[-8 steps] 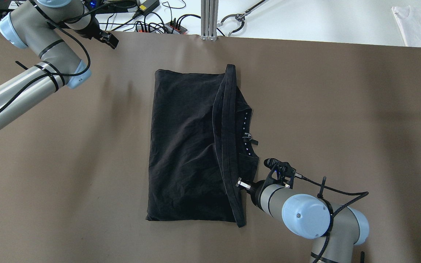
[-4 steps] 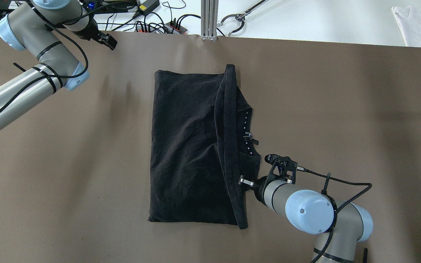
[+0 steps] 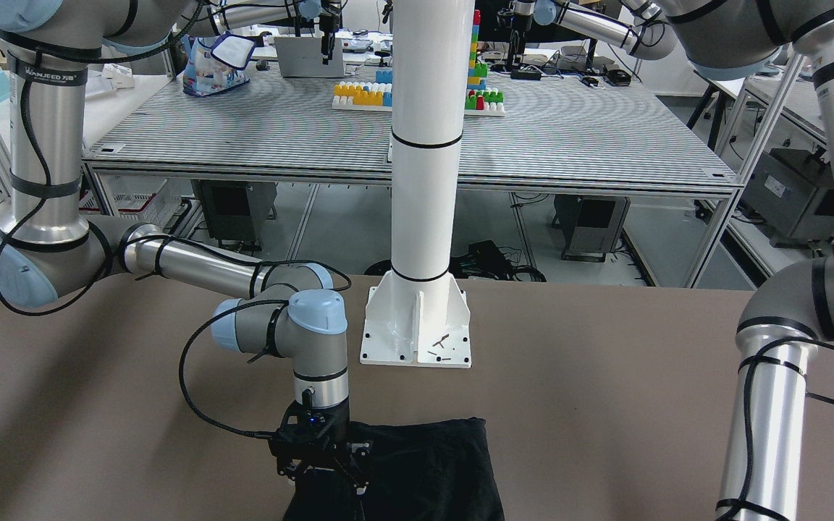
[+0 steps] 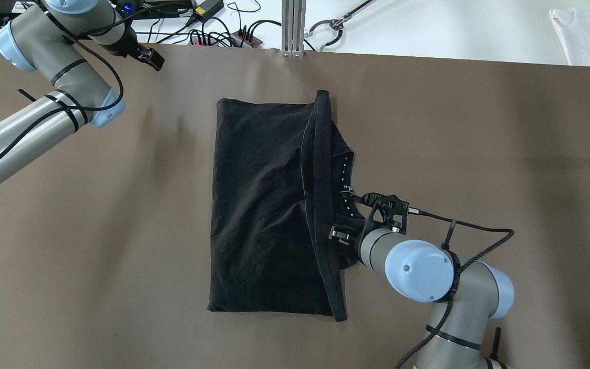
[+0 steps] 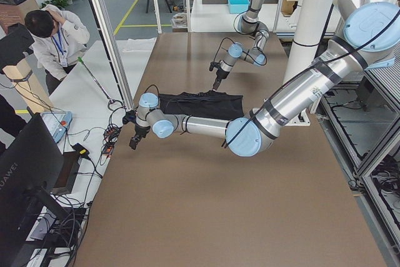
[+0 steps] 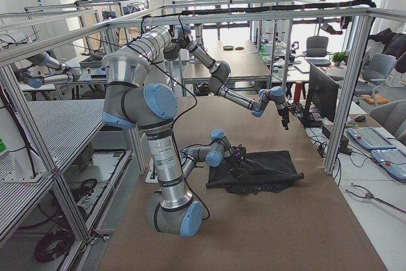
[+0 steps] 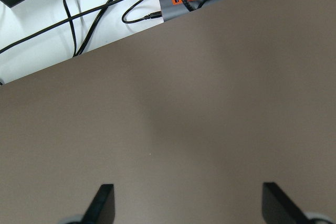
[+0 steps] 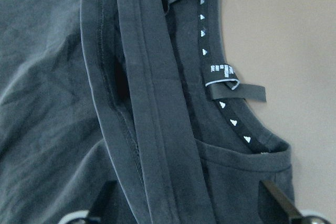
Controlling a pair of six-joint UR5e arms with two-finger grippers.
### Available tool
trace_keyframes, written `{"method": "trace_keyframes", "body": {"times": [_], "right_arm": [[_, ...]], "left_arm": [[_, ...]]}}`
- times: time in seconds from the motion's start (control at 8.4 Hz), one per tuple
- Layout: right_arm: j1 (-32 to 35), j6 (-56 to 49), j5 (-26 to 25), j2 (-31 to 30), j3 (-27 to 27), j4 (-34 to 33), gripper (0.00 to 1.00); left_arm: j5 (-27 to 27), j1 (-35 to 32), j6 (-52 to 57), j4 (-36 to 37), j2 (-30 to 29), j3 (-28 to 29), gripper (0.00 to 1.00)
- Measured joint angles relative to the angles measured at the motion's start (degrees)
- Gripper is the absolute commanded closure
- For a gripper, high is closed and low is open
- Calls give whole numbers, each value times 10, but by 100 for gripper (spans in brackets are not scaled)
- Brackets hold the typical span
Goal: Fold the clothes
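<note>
— How is the black garment [image 4: 264, 205] laid?
— It is spread flat at the middle of the worktop [image 4: 479, 154], folded to a wrinkled rectangle. A hemmed band is run along its three o'clock side, where the collar and a small white-lettered tag [image 8: 233, 88] are exposed.

Bright, even light; soft shadows.

One black garment [image 4: 264, 205] lies on the one desk [image 4: 479, 154], under the right fingers [image 8: 274, 202], and one tag [image 8: 233, 88] shows on it just ahead of them. There are two arms, the left arm [image 4: 28, 128] and the right arm [image 4: 418, 269], each with two fingers. One USB hub [image 7: 189, 1] sits ahead of the left fingers [image 7: 103, 203]. One white pillar [image 3: 424, 145] stands near the right fingers; one white cloth [image 4: 587, 36] and one person [image 5: 53, 35] are well apart from both pairs.
</note>
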Motion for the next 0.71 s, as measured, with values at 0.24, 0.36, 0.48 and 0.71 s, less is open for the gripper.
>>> {"method": "trace_keyframes", "body": {"times": [0.24,0.36,0.48,0.71], "right_arm": [[16,-36,1,65,-89,-24,6],[25,-57,2,87,-126,-27,6],[34,-79,2,99,-149,-34,6],[42,-103,3,109,-169,-55,6]], "left_arm": [[0,2,0,0,0,0,0],[0,2,0,0,0,0,0],[0,2,0,0,0,0,0],[0,3,0,0,0,0,0]]}}
